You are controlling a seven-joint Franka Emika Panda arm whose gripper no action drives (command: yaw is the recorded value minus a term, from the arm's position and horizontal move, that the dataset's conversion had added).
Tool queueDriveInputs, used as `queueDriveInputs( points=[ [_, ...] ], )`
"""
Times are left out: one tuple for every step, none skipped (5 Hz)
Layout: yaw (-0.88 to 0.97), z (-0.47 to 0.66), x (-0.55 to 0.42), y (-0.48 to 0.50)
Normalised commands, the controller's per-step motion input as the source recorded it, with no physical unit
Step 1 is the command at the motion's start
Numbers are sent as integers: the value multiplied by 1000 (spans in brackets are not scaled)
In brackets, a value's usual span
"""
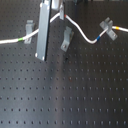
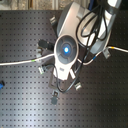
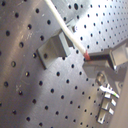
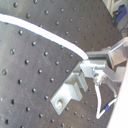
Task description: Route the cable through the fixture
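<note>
The white cable (image 1: 80,31) snakes across the black perforated board in the first exterior view, past a grey clip fixture (image 1: 30,28) on the first exterior view's left and another fixture (image 1: 107,28) on its right. My gripper (image 1: 60,14) holds the cable's raised peak near the top, above the middle fixture (image 1: 66,39). In the first wrist view the cable (image 3: 65,27) runs over a grey clip (image 3: 52,50) into the shut gripper (image 3: 90,56). The second wrist view shows the cable (image 4: 45,32) ending in the gripper (image 4: 93,63), a clip (image 4: 67,95) just below.
A long grey bar (image 1: 43,32) hangs from the arm over the left part of the cable. In the second exterior view the arm (image 2: 67,50) hides the board's middle; cable (image 2: 20,62) shows at its left. A further clip (image 3: 107,101) stands nearby.
</note>
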Motion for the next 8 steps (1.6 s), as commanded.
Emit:
queueDriveInputs(
  points=[
    [426, 337, 17, 298],
    [517, 285, 77, 194],
    [391, 220, 17, 31],
    [254, 154, 2, 1],
    [-9, 141, -46, -64],
    [-43, 188, -67, -88],
    [0, 21, 0, 0],
    [334, 209, 0, 110]
  ],
)
